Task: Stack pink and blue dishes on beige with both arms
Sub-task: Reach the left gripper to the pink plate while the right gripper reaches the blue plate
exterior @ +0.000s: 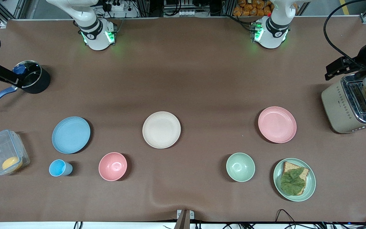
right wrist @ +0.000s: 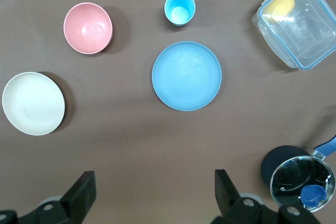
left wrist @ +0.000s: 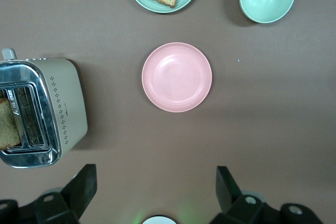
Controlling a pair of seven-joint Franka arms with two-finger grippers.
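Nearest the front camera: green plate (exterior: 310, 187) with bread and a leaf on it, green bowl (exterior: 240, 167), pink bowl (exterior: 112, 166), blue cup (exterior: 58, 168), clear box (exterior: 3, 152) holding something yellow.

Next row, all flat on the table and well apart: blue plate (exterior: 71, 134) toward the right arm's end, beige plate (exterior: 161, 129) in the middle, pink plate (exterior: 277, 124) toward the left arm's end. Nothing stacked yet.

Farther: toaster (exterior: 345, 109) with a slice in its slot at the left arm's end, black pot (exterior: 32, 77) with a glass lid at the right arm's end.

Left gripper (left wrist: 155, 195) is up over the table near the pink plate, fingers spread wide, empty. Right gripper (right wrist: 155, 195) is over the table near the blue plate, also spread wide, empty.
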